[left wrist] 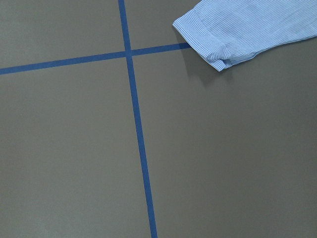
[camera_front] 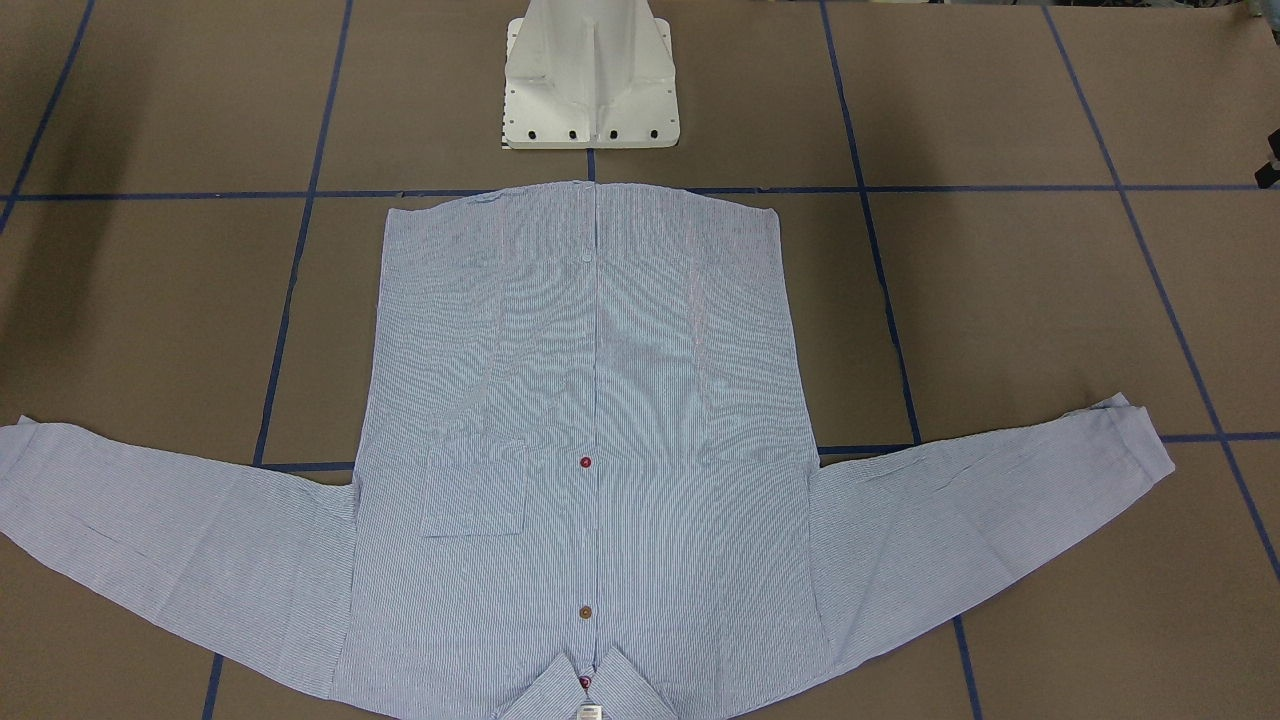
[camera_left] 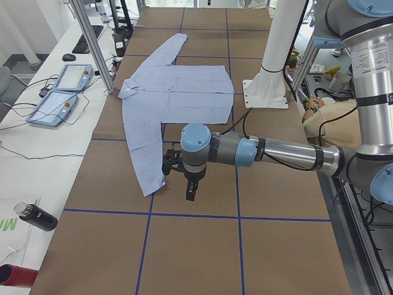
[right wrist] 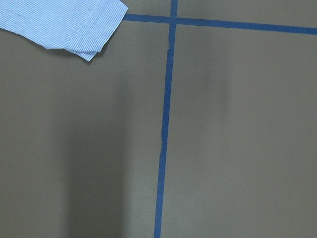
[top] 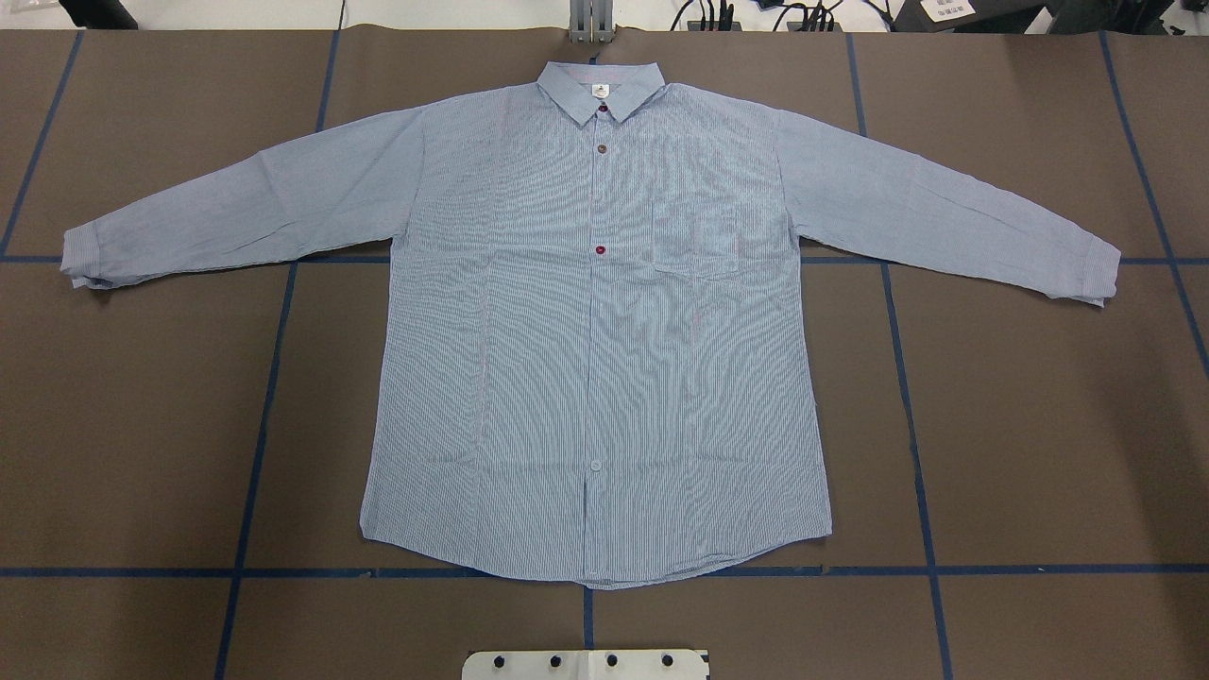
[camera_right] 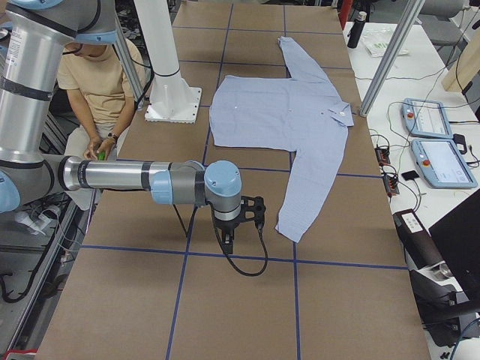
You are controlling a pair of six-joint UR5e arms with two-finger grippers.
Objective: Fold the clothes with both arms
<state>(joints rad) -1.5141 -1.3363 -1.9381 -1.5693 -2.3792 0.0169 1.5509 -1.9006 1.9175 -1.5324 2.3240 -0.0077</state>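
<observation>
Left gripper (camera_left: 191,192) and right gripper (camera_right: 227,240) hang near the cuffs (left wrist: 218,44); whether their jaws are apart, I cannot tell. Shirt (top: 595,321) lies flat on the table (top: 1039,425): light, limp, probably best pinched at those cuffs.

1. Straight below my left jaws lies a brown table mat (left wrist: 223,163), flat and matte, where blue tape lines (left wrist: 136,129) meet in a cross.
2. Below my right jaws the same mat carries another crossing of tape, and a soft shadow (right wrist: 84,173) darkens one side.
3. Beyond both jaws, away from my base, a white desk (camera_left: 18,178) runs along the table's long edge.
4. On it sit two teach pendants (camera_left: 72,77), a keyboard (camera_left: 88,38) and a mouse (camera_left: 69,57).
5. A black bottle (camera_left: 37,216) stands on that desk, at the end nearer my left jaws.
6. Aluminium posts (camera_left: 92,43) rise at the desk's edge.
7. The light is even and bright.
</observation>
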